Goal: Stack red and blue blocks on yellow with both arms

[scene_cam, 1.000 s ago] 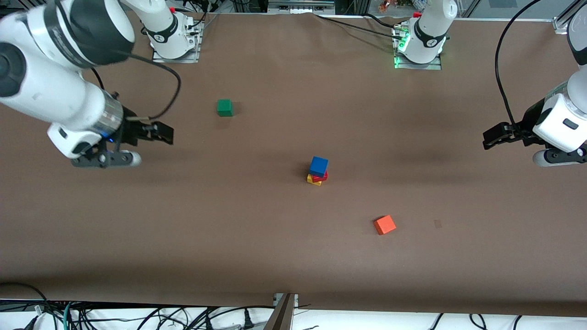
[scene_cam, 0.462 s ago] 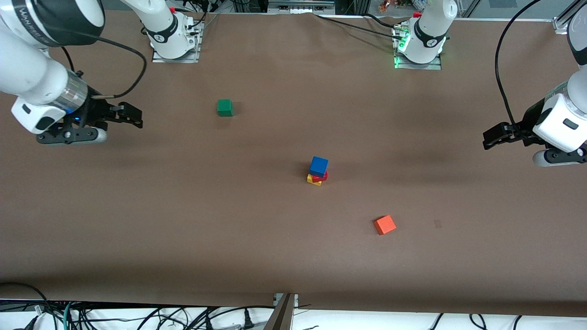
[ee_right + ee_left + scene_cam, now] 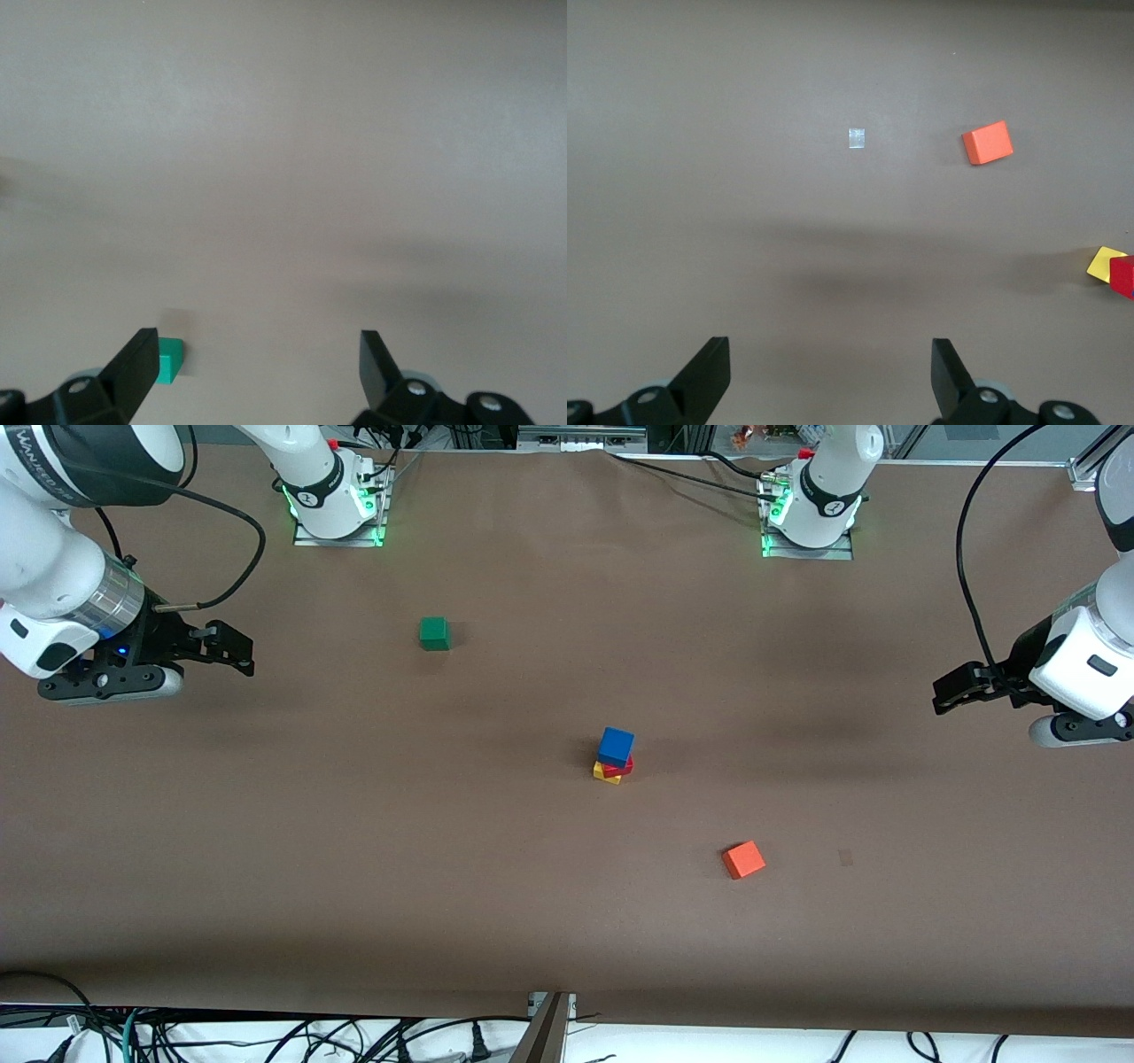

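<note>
In the middle of the table stands a stack: the blue block (image 3: 616, 744) on the red block (image 3: 619, 766) on the yellow cube (image 3: 605, 774). The left wrist view shows the yellow cube (image 3: 1104, 263) and the red block (image 3: 1123, 275) at its edge. My right gripper (image 3: 232, 651) is open and empty, up over the table at the right arm's end; it shows open in its wrist view (image 3: 257, 363). My left gripper (image 3: 955, 689) is open and empty, up over the left arm's end; it shows open in its wrist view (image 3: 830, 367).
A green cube (image 3: 433, 633) sits farther from the front camera than the stack, toward the right arm's end, and shows in the right wrist view (image 3: 169, 361). An orange-red cube (image 3: 743, 859) lies nearer, toward the left arm's end, seen too in the left wrist view (image 3: 987, 142).
My right gripper has drawn back a little farther toward the right arm's end of the table. The left arm and the stack have not moved.
</note>
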Controlling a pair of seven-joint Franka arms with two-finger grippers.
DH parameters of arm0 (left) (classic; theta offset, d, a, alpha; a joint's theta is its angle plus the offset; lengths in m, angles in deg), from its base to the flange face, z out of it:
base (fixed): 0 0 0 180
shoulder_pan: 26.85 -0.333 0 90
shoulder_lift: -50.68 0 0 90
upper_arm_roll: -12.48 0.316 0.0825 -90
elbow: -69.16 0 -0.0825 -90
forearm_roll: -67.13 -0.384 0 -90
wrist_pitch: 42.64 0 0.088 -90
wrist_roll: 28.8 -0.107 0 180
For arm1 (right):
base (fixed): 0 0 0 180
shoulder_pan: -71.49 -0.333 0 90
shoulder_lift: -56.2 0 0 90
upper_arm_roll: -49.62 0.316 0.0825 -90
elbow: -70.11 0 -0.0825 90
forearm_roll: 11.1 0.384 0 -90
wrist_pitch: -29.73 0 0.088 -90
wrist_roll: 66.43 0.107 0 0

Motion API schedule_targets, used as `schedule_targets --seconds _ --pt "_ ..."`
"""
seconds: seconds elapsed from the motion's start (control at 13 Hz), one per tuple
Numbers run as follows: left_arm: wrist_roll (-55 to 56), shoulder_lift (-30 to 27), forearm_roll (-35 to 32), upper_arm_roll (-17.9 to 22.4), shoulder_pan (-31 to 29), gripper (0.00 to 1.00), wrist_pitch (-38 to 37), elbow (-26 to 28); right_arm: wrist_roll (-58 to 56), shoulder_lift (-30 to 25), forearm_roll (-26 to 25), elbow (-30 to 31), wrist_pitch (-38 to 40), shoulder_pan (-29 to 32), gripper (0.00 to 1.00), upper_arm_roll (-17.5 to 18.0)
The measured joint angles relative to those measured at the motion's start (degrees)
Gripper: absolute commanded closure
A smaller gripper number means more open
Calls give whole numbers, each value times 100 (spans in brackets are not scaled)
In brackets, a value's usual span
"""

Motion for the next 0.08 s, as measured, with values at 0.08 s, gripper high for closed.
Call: schedule_targets --seconds 0.08 --pt "0 0 0 0 0 0 0 0 0 0 -1 -28 -1 0 0 16"
